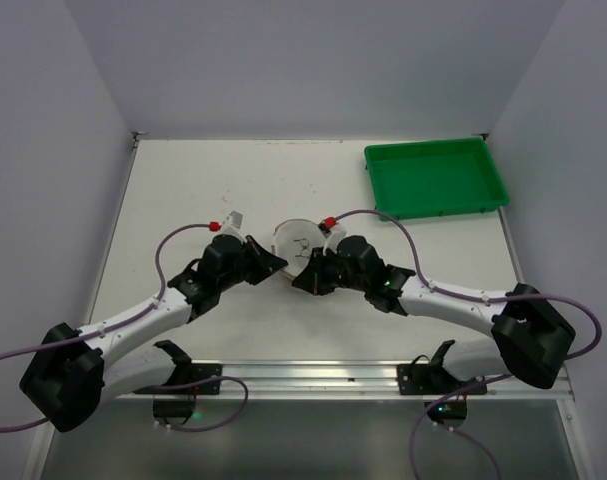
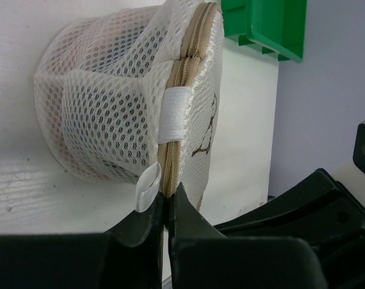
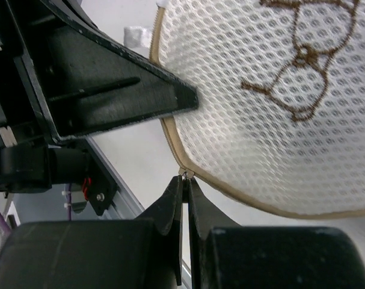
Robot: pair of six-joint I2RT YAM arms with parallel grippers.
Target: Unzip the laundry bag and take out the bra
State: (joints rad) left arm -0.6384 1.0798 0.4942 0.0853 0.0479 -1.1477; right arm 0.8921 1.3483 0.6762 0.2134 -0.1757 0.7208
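Laundry bag (image 1: 298,242) lies on its side near the middle of the white table (image 1: 183,190), between the two arms, with its round face and brown pictogram (image 3: 302,66) turned towards their bases. Its tan zip (image 2: 181,78) runs round the rim of that face and looks done up where it shows. The left gripper (image 2: 168,201) has its fingers pressed together on the rim of the bag, just beside a white loop tab (image 2: 147,188). The right gripper (image 3: 185,183) is pinched tight on a small metal piece at the zip's lower edge. A green tray (image 1: 435,180) sits at the far right corner, well apart. Pale lilac walls (image 1: 313,60) enclose the table on three sides, and a metal rail (image 1: 313,375) runs along the near edge.
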